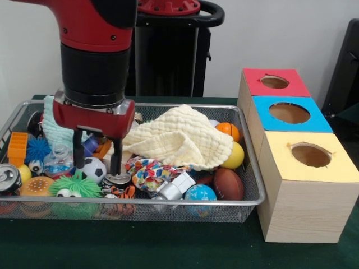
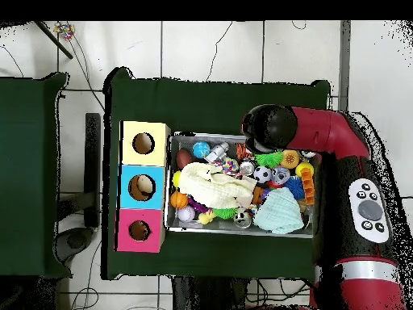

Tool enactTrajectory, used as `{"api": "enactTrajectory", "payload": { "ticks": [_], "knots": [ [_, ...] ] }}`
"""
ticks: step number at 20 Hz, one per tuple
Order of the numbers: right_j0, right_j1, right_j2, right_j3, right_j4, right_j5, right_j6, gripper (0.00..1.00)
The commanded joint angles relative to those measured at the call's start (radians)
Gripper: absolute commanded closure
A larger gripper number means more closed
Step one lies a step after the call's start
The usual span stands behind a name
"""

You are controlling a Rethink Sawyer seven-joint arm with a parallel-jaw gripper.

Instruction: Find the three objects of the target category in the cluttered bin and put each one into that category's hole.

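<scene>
Green cloth covers the surface (image 1: 168, 246) nearest the camera, and on it, well to the right of the pincer in the front view, stands the wooden box (image 1: 300, 185) with a yellow hole (image 1: 310, 155), a blue hole (image 1: 289, 112) and a red hole (image 1: 274, 82). Below and around the pincer sits the wire-mesh bin (image 1: 247, 185), heaped with toys. A cream cloth (image 1: 182, 137) lies just right of the pincer. The pincer (image 1: 96, 158) hangs low with its fingers spread moderately wide, gripping nothing; a soccer ball (image 1: 92, 168) sits between them. A brown football (image 1: 228, 183) lies farther right, a green fuzzy toy (image 1: 73, 186) just below-left.
</scene>
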Motion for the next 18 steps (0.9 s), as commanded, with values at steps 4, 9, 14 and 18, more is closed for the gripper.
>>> {"api": "enactTrajectory", "payload": {
  "ticks": [4, 9, 14, 18],
  "knots": [
    [-0.003, 0.036, 0.059, 0.207, 0.036, -0.071, 0.015, 0.00],
    [0.001, 0.029, 0.044, 0.268, 0.018, -0.189, 0.066, 0.00],
    [-0.012, 0.038, 0.031, 0.333, -0.004, -0.365, 0.108, 0.00],
    [-0.028, 0.057, 0.028, 0.343, -0.030, -0.479, 0.085, 0.00]
  ]
}}
